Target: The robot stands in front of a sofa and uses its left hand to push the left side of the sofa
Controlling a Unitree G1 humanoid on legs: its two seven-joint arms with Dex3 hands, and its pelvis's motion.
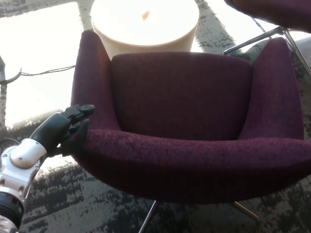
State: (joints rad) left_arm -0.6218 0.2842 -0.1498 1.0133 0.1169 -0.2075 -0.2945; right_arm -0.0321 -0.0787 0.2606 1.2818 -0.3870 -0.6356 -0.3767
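Observation:
A dark purple upholstered sofa chair (pixel 184 116) on thin metal legs fills most of the head view. My left hand (pixel 65 127) is black, comes in from the lower left and reaches over the chair's left armrest (pixel 91 82). Its fingers are apart and hold nothing. The silver wrist and forearm (pixel 19 167) trail down to the bottom-left corner. My right hand does not show.
A round cream side table (pixel 145 24) with a small orange item on top stands just behind the chair. A second purple chair (pixel 277 12) with metal legs sits at the top right. A cable (pixel 43 73) lies on the bright floor at left. Patterned dark carpet lies underfoot.

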